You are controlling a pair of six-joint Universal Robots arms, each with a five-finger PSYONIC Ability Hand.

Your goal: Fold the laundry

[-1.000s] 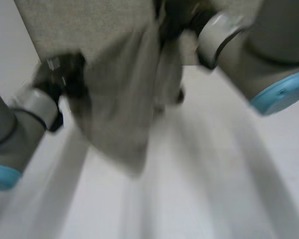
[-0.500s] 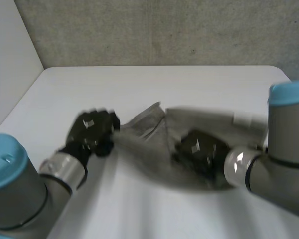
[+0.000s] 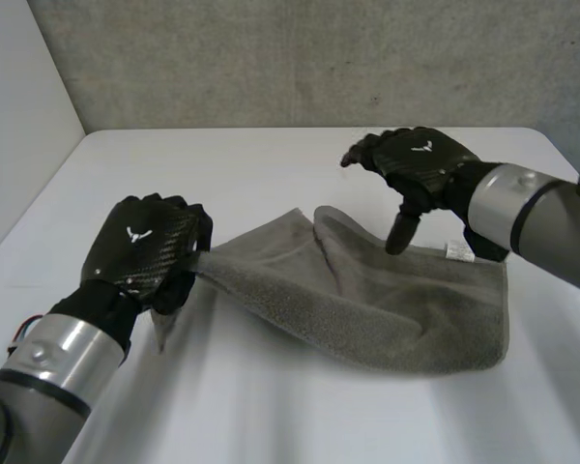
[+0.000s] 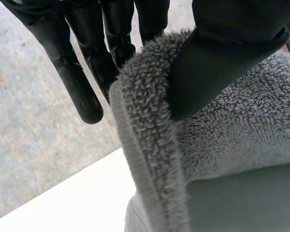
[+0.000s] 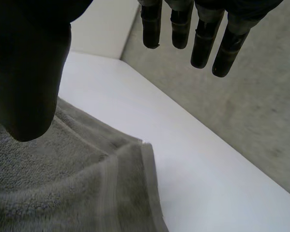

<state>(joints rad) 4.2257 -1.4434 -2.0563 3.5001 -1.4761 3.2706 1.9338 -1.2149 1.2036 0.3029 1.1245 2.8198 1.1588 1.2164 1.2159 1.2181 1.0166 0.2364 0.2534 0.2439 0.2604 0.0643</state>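
Left hand [image 3: 145, 253] pinches the left corner of the grey towel [image 3: 387, 304] between thumb and fingers, raised off the white table [image 3: 271, 164]. The towel's remainder lies rumpled mid-table. Right hand [image 3: 420, 166] hovers over its far edge, fingers relaxed, holding nothing.

**One hand pinches, the other hangs open**

The robot's left arm [image 3: 48, 372] reaches low and forward. Its left hand [image 3: 147, 249] presses the thumb [image 4: 222, 63] against curled fingers, pinching an edge of the grey towel [image 3: 387, 300]. The right arm [image 3: 532, 217] comes in from the side. Its right hand [image 3: 420, 164] is raised, fingers [image 5: 203, 43] straight and spread from the downward-pointing thumb, holding nothing.
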